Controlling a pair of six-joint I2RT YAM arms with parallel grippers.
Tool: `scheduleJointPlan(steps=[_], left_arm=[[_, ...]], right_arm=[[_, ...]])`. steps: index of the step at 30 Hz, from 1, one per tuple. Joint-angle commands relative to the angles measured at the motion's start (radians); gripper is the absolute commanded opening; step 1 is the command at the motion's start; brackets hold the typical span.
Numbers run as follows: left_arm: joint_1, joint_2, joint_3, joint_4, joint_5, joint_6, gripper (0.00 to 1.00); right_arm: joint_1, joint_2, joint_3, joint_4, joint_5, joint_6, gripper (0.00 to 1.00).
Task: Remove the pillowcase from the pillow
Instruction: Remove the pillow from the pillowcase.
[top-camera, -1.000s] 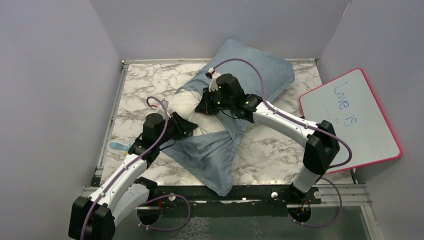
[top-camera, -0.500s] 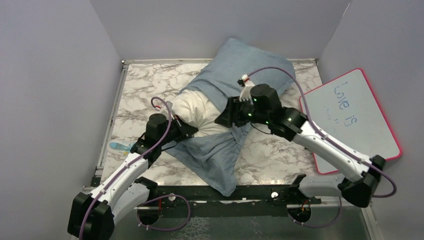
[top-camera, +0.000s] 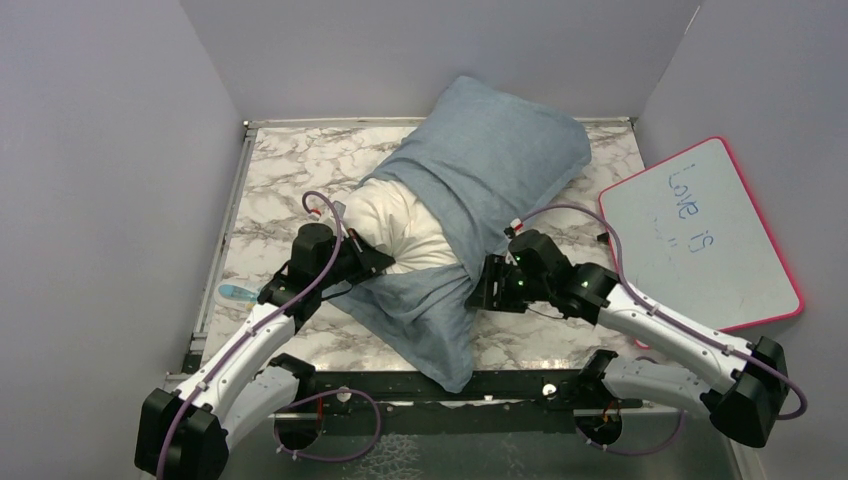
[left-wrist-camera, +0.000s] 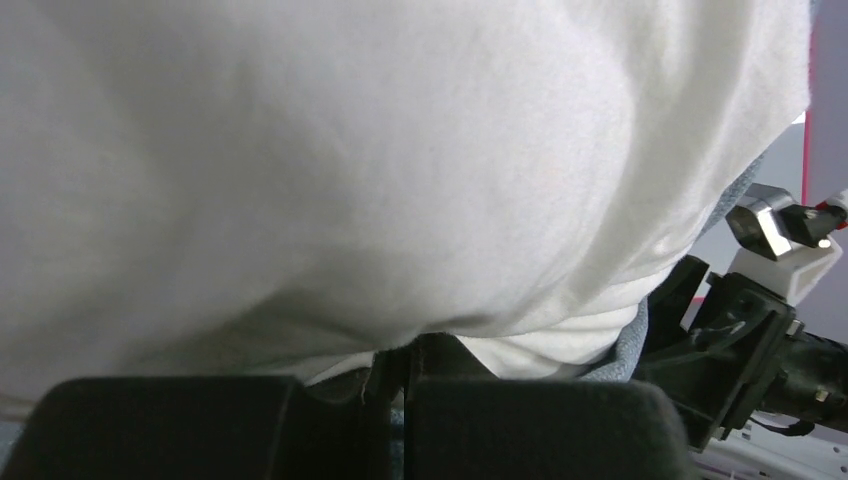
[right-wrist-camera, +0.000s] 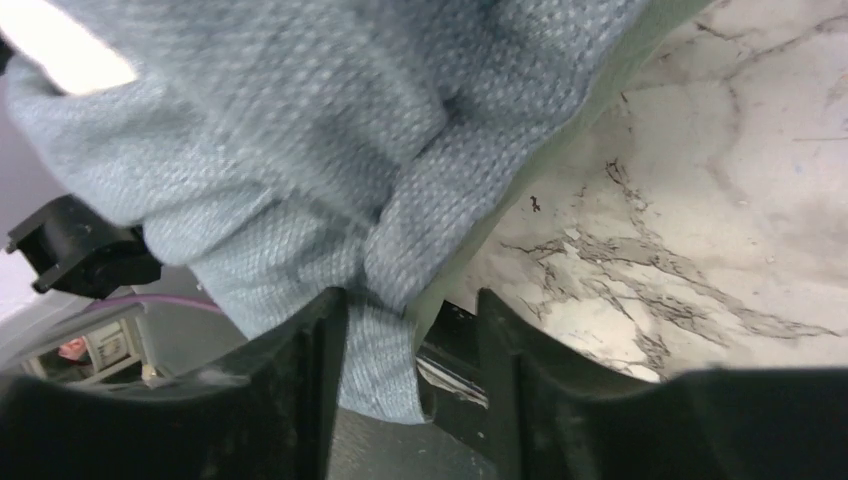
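The grey-blue pillowcase covers the far right part of the white pillow. Its loose end lies crumpled toward the near edge. The pillow's bare end bulges out at the left. My left gripper is shut at the pillow's near edge; in the left wrist view white pillow cloth folds down into the closed jaws. My right gripper is open beside the loose pillowcase. In the right wrist view a fold of the pillowcase hangs between its spread fingers, against the left one.
A pink-rimmed whiteboard leans at the right edge of the marble table. A small blue and white object lies at the left edge near my left arm. Grey walls close in the left, back and right sides.
My right gripper let go at the pillow's middle, opened, and swung back to the near right beside the loose pillowcase. My left gripper closed at the pillow's near edge. More pillowcase now shows.
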Motion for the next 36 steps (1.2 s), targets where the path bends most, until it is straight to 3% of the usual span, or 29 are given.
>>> scheduleJointPlan(steps=[1,5,9,12,15,18,19,25,29,36], left_arm=[[-0.008,-0.006,0.058,0.012,-0.005,0.008,0.00],[-0.008,-0.002,0.064,0.002,-0.011,0.014,0.00],[-0.009,0.012,0.073,-0.001,-0.011,0.011,0.00],[-0.008,0.021,0.079,-0.001,-0.012,0.011,0.00],[-0.008,0.026,0.083,-0.001,-0.013,0.010,0.00],[-0.008,0.028,0.087,-0.002,-0.021,0.011,0.00],[-0.008,0.030,0.092,-0.005,-0.025,0.015,0.00],[-0.008,0.083,0.232,-0.176,-0.149,0.162,0.00],[0.030,0.134,0.370,-0.285,-0.257,0.246,0.00],[0.341,0.219,0.527,-0.322,-0.027,0.333,0.00]], right_arm=[[0.005,0.040,-0.025,0.114,-0.037,0.053,0.45],[0.005,0.049,-0.044,0.191,-0.068,0.024,0.37],[0.004,0.054,-0.045,0.208,-0.082,0.003,0.52],[0.005,0.061,-0.050,0.234,-0.104,-0.003,0.55],[0.005,0.065,-0.066,0.297,-0.155,0.002,0.42],[0.005,0.071,-0.071,0.299,-0.147,0.006,0.13],[0.004,0.070,-0.068,0.276,-0.123,0.005,0.07],[0.003,0.038,-0.109,0.075,0.108,0.026,0.01],[0.001,0.004,-0.238,0.119,0.038,0.048,0.01],[-0.002,-0.036,-0.364,0.113,0.065,0.147,0.01]])
